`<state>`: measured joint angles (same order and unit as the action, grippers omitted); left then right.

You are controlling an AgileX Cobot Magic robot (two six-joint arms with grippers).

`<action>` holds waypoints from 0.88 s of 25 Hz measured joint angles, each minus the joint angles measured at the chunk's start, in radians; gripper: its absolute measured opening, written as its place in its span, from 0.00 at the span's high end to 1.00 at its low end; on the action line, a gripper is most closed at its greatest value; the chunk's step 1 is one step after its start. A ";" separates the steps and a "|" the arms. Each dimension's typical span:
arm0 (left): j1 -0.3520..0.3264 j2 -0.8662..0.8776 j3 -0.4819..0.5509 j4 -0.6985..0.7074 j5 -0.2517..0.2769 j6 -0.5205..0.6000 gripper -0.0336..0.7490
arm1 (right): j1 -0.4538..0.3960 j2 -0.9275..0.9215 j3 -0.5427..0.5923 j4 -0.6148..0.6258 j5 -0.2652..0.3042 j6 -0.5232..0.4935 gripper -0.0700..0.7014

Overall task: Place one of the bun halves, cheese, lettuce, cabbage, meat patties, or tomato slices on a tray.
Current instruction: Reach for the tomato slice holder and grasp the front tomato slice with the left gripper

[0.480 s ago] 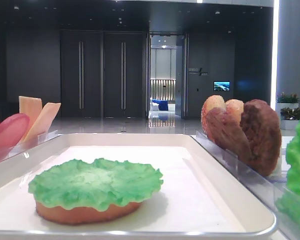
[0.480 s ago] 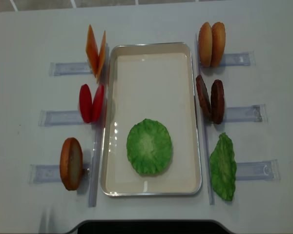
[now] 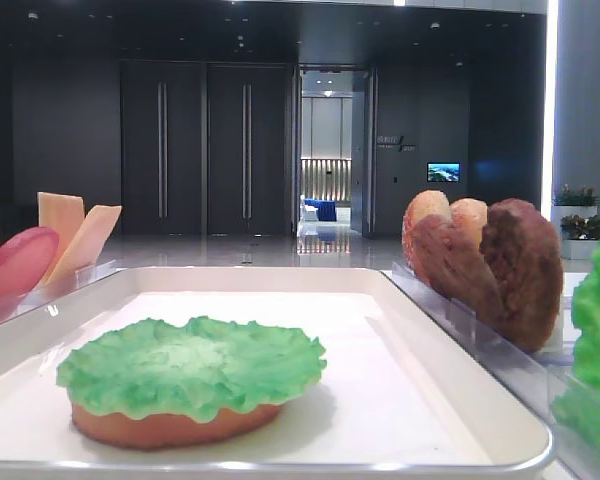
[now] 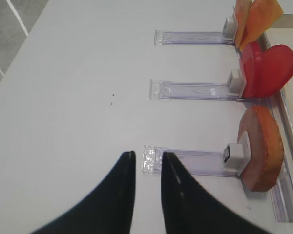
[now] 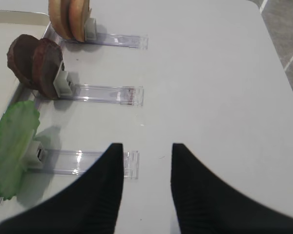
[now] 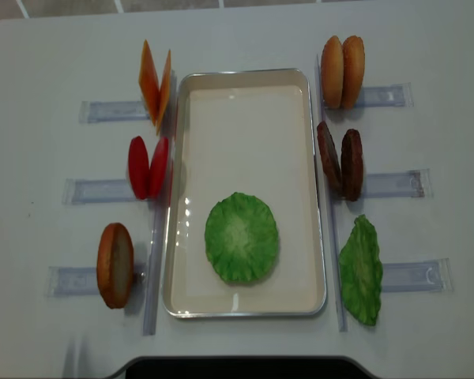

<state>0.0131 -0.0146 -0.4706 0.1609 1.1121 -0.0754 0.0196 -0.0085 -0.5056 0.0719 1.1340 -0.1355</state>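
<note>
On the white tray [image 6: 245, 73] lies a green lettuce [image 6: 241, 237] leaf on top of a bun half [image 3: 160, 425]. Left of the tray stand cheese [image 6: 156, 83], tomato slices [image 6: 148, 167] and one bun half [image 6: 114, 264]. On the right stand two bun halves [image 6: 342, 71], meat patties [image 6: 340, 160] and another lettuce [image 6: 361, 270] leaf. My left gripper [image 4: 147, 155] hovers over bare table by the bun holder's outer end, its jaws narrowly apart and empty. My right gripper [image 5: 146, 146] is open and empty near the lettuce holder's outer end. Neither gripper shows in the overhead view.
Each standing piece sits in a clear plastic holder [image 6: 103, 189] that reaches outward from the tray. White clips [image 4: 233, 155] grip the pieces. The table's front edge [image 6: 237, 362] runs just below the tray. Grey floor [image 5: 283, 34] lies beyond the table's right side.
</note>
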 joint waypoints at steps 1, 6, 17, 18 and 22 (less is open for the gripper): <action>0.000 0.000 0.000 0.000 0.000 0.000 0.78 | 0.000 0.000 0.000 0.000 0.000 0.000 0.61; 0.000 0.000 0.000 0.000 0.000 0.000 0.78 | 0.000 0.000 0.000 0.000 0.000 0.000 0.61; 0.000 0.000 0.000 0.000 0.000 0.000 0.78 | 0.000 0.000 0.000 0.000 0.000 0.000 0.61; 0.000 0.000 0.000 0.000 0.000 0.000 0.78 | 0.000 0.000 0.000 0.000 0.000 0.000 0.61; -0.002 0.000 0.000 0.000 0.000 0.000 0.78 | 0.000 0.000 0.000 0.000 0.000 0.000 0.61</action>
<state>0.0111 -0.0146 -0.4706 0.1609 1.1121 -0.0754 0.0196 -0.0085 -0.5056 0.0719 1.1340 -0.1355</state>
